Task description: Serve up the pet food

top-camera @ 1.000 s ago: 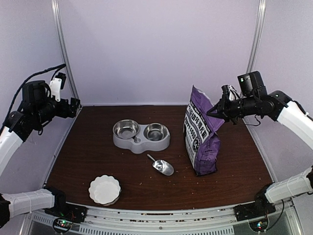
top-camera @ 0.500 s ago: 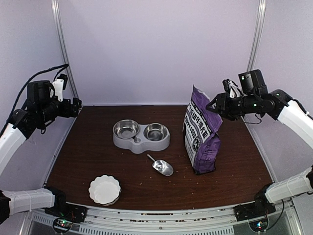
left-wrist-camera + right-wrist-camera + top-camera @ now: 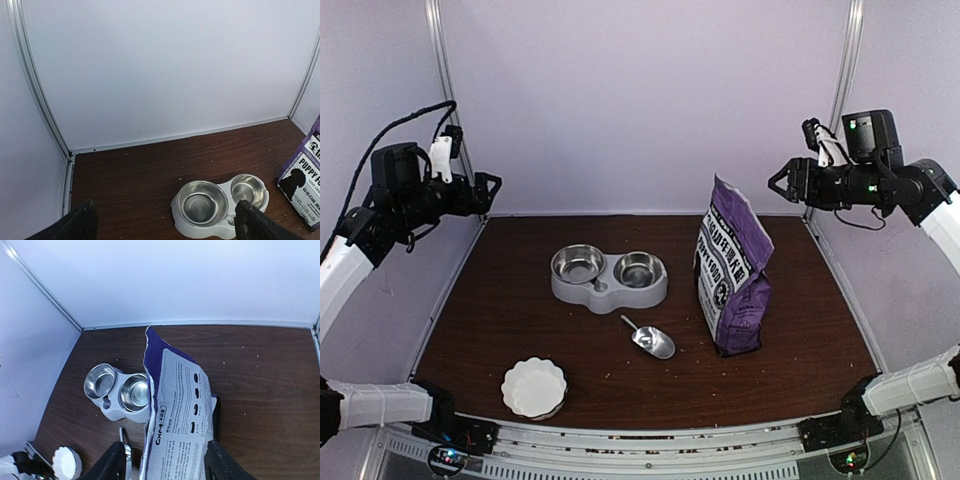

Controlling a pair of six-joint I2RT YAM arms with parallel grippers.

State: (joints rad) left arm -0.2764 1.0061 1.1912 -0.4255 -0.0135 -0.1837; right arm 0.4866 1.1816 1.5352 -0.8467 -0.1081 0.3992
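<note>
While both arms hang high above the table (image 3: 500, 320), the left gripper (image 3: 162, 225) and right gripper (image 3: 165, 462) hold nothing, the left's fingers spread wide, the right's about half open. A glossy purple-and-white bag (image 3: 732, 280) stands upright, its top edge ragged, printed "PUPPY F…" above a black dog shape. Left of it sit two round steel bowls (image 3: 608, 272) in a grey holder, a shiny scoop (image 3: 652, 340) and a white fluted dish (image 3: 534, 387). Kibble (image 3: 179, 178) shows only as tiny brown specks scattered on the dark wood.

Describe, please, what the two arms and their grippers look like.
The left arm and right arm have white-covered links and black joint housings. A black cable loops over the left one; green lights show on the right. The left gripper and right gripper are black and two-fingered.
</note>
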